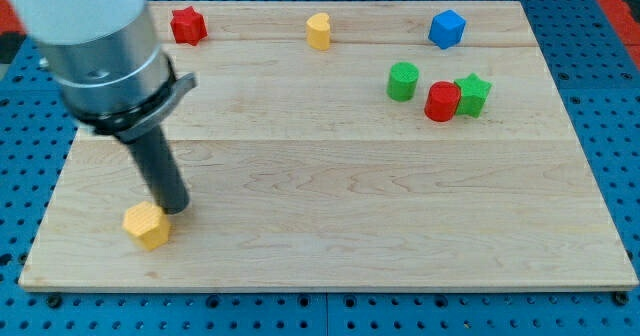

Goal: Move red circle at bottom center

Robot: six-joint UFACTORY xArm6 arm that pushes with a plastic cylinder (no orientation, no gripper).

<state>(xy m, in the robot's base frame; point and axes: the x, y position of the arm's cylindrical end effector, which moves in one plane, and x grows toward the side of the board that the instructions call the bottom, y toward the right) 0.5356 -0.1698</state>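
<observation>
The red circle block [441,101] stands at the view's right, upper half, touching the green star block [472,94] on its right. A green circle block [403,81] stands just left of it. My tip [175,208] rests on the board at the view's lower left, just above and right of a yellow hexagon block [147,225], close to it or touching. The tip is far left of the red circle.
A red star block [187,24] lies at the view's top left, a yellow block [318,31] at top centre, a blue cube [447,28] at top right. The wooden board [330,196] lies on a blue pegboard.
</observation>
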